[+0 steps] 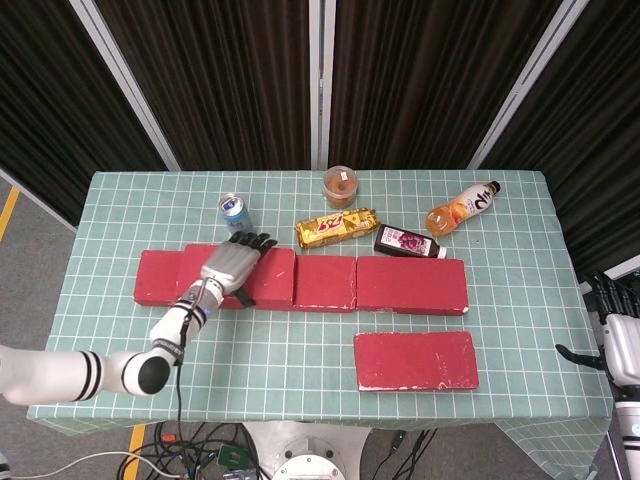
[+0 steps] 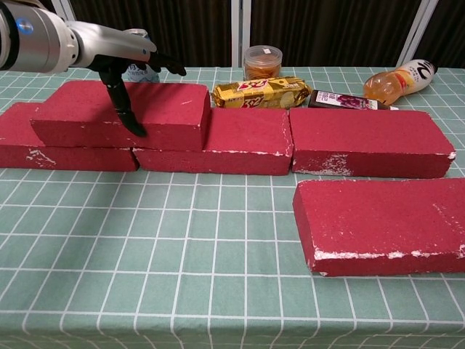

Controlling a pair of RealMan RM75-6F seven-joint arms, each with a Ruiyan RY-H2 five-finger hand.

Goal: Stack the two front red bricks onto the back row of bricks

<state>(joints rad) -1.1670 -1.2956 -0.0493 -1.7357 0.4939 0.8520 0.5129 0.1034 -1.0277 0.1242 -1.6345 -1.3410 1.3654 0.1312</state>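
Your left arm (image 1: 60, 372) reaches in from the lower left corner of the head view, forearm slanting up toward the brick row, and your left hand (image 1: 228, 266) sits palm-down over the stacked brick (image 2: 123, 115), the one lying on top of the back row (image 2: 240, 149) across the seam of its two leftmost bricks. From the chest view the fingers (image 2: 163, 65) are stretched out flat and a little apart above the brick's top, pointing toward the far edge, while the thumb (image 2: 123, 113) hangs down with its tip against the brick's front part; nothing is gripped. Just beyond your fingertips stands a blue can (image 1: 233, 210), partly hidden behind the hand in the chest view. To the right of the fingers, behind the row, lie a yellow snack pack (image 1: 336, 227), with a small lidded cup (image 1: 340, 185) beyond it, then a dark bottle (image 1: 408, 242) and an orange drink bottle (image 1: 462, 207) on its side. The second front brick (image 1: 416, 360) lies flat on the checked tablecloth (image 1: 300, 350), well apart from your left fingers, to their right and nearer you, in front of the rightmost brick of the row and not touching it. Your right hand (image 1: 615, 340) shows at the right edge of the head view, off the table's side; its fingers are stretched out side by side, the thumb out toward the table.
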